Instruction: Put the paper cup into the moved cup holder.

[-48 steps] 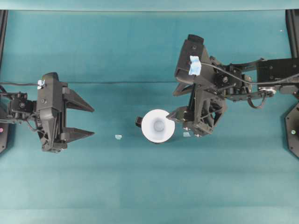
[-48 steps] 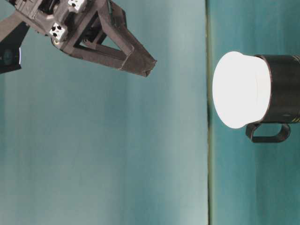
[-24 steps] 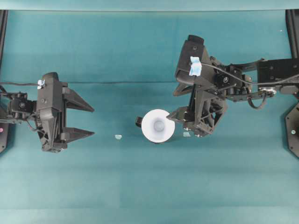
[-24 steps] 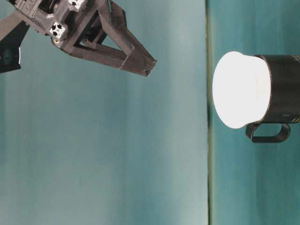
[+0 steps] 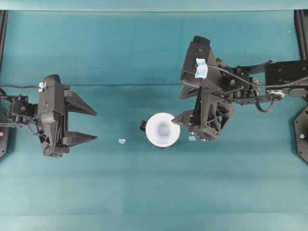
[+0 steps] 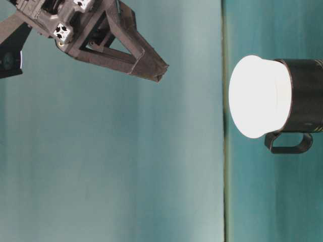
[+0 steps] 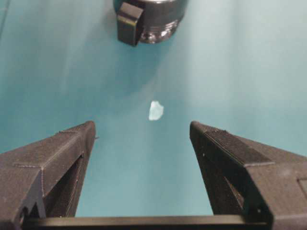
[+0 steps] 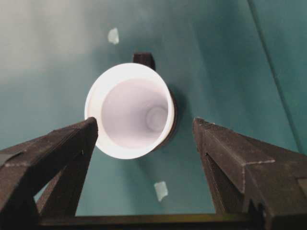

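The white paper cup (image 5: 162,130) stands upright inside the black cup holder (image 5: 143,125), whose small handle sticks out to the left. From table level the paper cup (image 6: 257,96) shows seated in the glossy cup holder (image 6: 305,96). My right gripper (image 5: 180,120) hangs just right of and above the cup, open, with nothing held. In the right wrist view the paper cup (image 8: 129,110) lies beyond the open right gripper (image 8: 145,122). My left gripper (image 5: 95,125) stands open and empty far to the left. The left wrist view has the cup holder (image 7: 151,17) ahead of the left gripper (image 7: 142,127).
A small pale scrap (image 5: 121,141) lies on the teal cloth left of the holder. Another scrap (image 5: 192,138) lies under the right gripper. The right arm (image 5: 269,77) stretches in from the right edge.
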Tool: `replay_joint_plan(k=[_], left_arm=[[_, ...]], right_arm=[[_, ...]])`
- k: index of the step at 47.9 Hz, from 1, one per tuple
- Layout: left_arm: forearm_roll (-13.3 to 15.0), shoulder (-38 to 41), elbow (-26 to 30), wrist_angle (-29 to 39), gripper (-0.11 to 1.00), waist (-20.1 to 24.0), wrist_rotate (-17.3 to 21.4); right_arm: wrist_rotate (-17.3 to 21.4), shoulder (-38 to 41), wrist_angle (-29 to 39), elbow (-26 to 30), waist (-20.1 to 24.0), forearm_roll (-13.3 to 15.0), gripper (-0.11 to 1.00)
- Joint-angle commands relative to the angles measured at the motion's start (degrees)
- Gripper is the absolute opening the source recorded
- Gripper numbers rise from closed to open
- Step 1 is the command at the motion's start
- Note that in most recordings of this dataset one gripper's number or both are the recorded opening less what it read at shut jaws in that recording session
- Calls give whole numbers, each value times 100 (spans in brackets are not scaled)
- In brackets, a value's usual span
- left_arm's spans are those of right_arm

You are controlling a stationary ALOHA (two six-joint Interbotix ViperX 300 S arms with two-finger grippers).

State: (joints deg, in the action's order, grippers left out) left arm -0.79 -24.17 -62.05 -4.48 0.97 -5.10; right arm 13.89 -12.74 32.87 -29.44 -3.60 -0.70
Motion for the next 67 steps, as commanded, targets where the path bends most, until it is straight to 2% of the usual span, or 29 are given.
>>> replay_joint_plan(k=[1,67], left_arm=[[-18,-9,70,-26,81,-18,0],[-18,-9,88,-26,81,-18,9]], right_arm=[[-44,-132,-35,53,18,9,88],[-44,-132,70,9,18,9,88]])
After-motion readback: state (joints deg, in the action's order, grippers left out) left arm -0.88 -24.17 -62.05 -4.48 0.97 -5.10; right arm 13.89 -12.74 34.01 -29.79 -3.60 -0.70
